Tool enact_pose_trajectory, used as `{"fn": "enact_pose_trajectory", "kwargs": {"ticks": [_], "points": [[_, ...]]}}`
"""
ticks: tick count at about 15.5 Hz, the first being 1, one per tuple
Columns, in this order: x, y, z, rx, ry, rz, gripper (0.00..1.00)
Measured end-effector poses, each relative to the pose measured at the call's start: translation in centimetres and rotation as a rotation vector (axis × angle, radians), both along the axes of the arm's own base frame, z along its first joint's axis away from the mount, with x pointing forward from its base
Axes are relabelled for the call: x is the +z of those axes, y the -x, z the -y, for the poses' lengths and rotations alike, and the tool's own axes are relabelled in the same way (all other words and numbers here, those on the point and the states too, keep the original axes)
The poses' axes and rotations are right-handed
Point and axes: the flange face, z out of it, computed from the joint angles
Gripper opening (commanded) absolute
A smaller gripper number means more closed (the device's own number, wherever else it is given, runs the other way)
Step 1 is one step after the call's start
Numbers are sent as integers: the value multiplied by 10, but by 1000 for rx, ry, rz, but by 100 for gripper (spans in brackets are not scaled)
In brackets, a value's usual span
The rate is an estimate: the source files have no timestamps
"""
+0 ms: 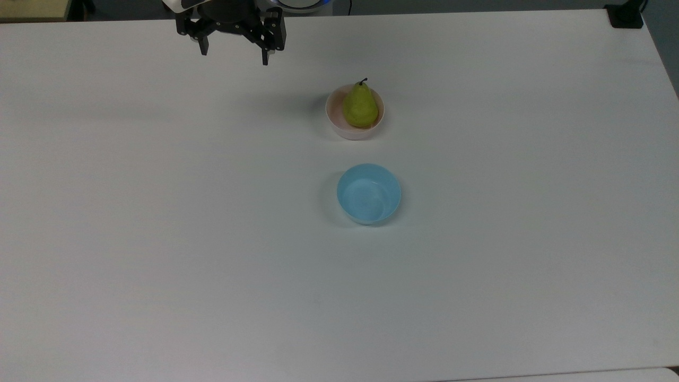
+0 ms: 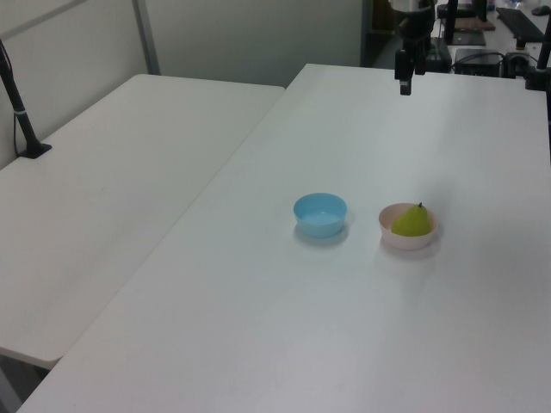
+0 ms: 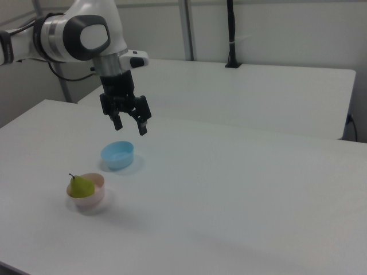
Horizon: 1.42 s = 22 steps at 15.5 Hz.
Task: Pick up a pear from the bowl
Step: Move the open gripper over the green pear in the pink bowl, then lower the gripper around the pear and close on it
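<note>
While hanging high over the far edge of the white bench (image 1: 159, 239), well apart from both bowls, gripper (image 1: 234, 57) with jaws spread wide and nothing between them. Same story from the right view: gripper (image 3: 130, 125) pointing down, jaws apart, up in the air above the light blue bowl (image 3: 117, 155). From the left view, gripper (image 2: 405, 84) seen edge-on at the far end of the bench.

Sitting in the bowl (image 1: 335, 114), pale pink inside and whitish outside: the pear (image 1: 359, 106), yellow-green, fat end down in the bowl, long axis roughly upright with a slight lean, thin dark stem poking up past the rim. Stem tilted toward the top view's upper right; toward the right view's left on the pear (image 3: 82, 187).

Light blue bowl (image 1: 368, 193) just below the pink one in the top view, near it but not touching.

No brands, labels or writing readable anywhere.
</note>
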Motion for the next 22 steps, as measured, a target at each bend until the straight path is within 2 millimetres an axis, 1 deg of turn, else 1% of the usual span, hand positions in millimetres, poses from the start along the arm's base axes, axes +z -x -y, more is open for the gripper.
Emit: {"fn": "enact_pose_trajectory", "kwargs": {"ticks": [5, 11, 13, 14, 15, 17, 18, 20, 21, 22], "points": [[-1, 1, 2, -4, 0, -8, 100], [-1, 1, -5, 14, 2, -11, 100], [-2, 0, -15, 40, 2, -13, 100], [-3, 0, -25, 65, 2, -17, 100], [-5, 1, -40, 99, 1, -22, 100], [-13, 2, -80, 170, 3, -41, 100], [-24, 6, -111, 222, 2, -62, 100], [-41, 10, -144, 281, 1, -99, 100], [-58, 13, -164, 321, 8, -131, 100], [-70, 14, -175, 341, 13, -152, 100]]}}
